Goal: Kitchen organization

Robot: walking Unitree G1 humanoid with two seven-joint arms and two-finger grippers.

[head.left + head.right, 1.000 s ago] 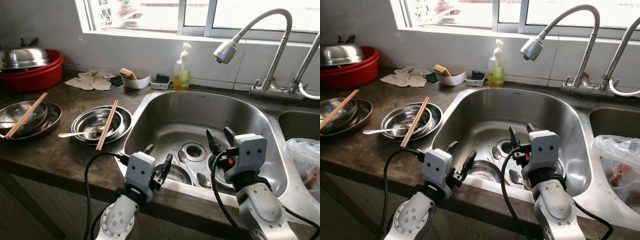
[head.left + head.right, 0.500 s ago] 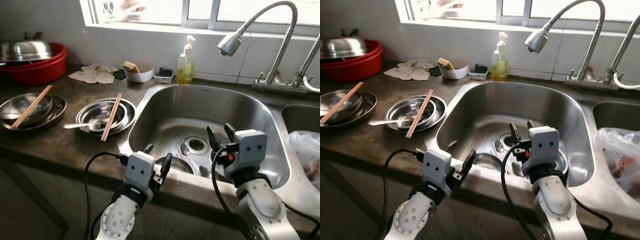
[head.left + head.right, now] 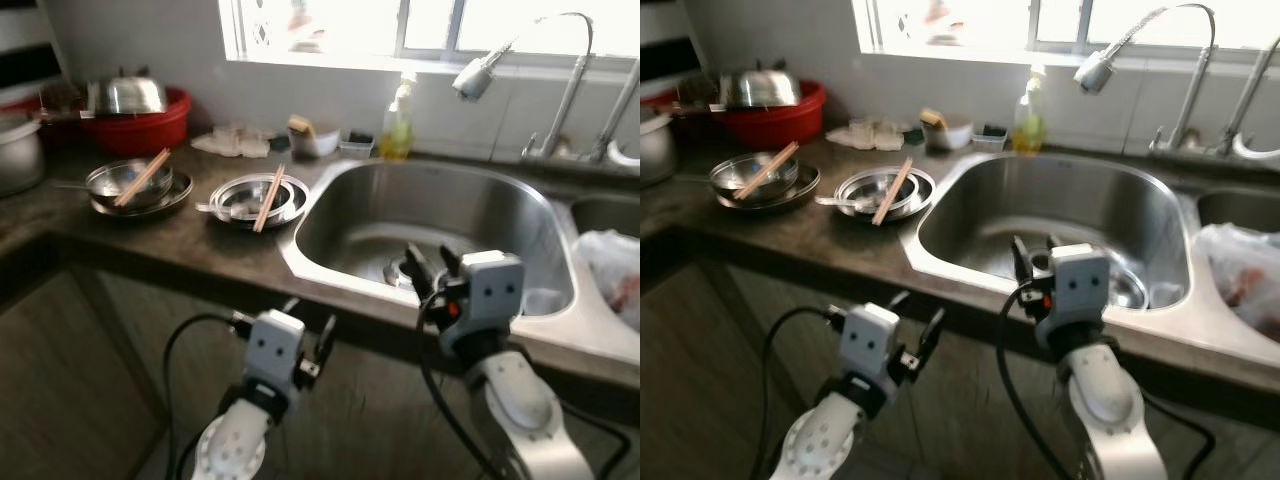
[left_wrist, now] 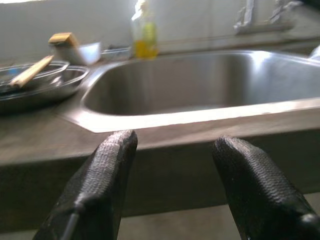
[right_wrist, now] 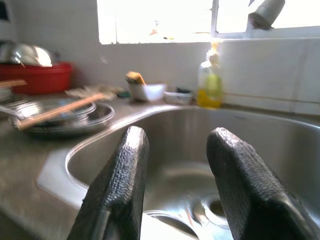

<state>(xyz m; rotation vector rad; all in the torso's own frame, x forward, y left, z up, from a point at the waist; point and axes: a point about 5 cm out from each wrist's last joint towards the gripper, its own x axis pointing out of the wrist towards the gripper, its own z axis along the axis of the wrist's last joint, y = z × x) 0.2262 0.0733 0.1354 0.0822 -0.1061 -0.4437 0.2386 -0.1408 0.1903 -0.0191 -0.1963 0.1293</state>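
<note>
Left eye view: left gripper [image 3: 308, 340] low before dark counter edge, fingers spread, empty. Right gripper [image 3: 430, 271] at rim of stainless steel sink [image 3: 330, 190], fingers apart, empty. Steel bowls with wooden chopsticks [image 3: 268, 197] sit on counter left of sink, likely awaiting sorting; neither gripper near them.

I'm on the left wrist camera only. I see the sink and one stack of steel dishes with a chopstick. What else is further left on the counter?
Observer: A second stack of steel bowls with chopsticks laid across it.
Operator: And behind that?
Observer: A red basin against the wall, with a steel lid on top.
Operator: Where is the right gripper?
Observer: The right gripper is open, held up at the near rim of the sink, pointing into it.
Operator: Anything right of the sink?
Observer: A plastic bag sits in the neighbouring basin.
</note>
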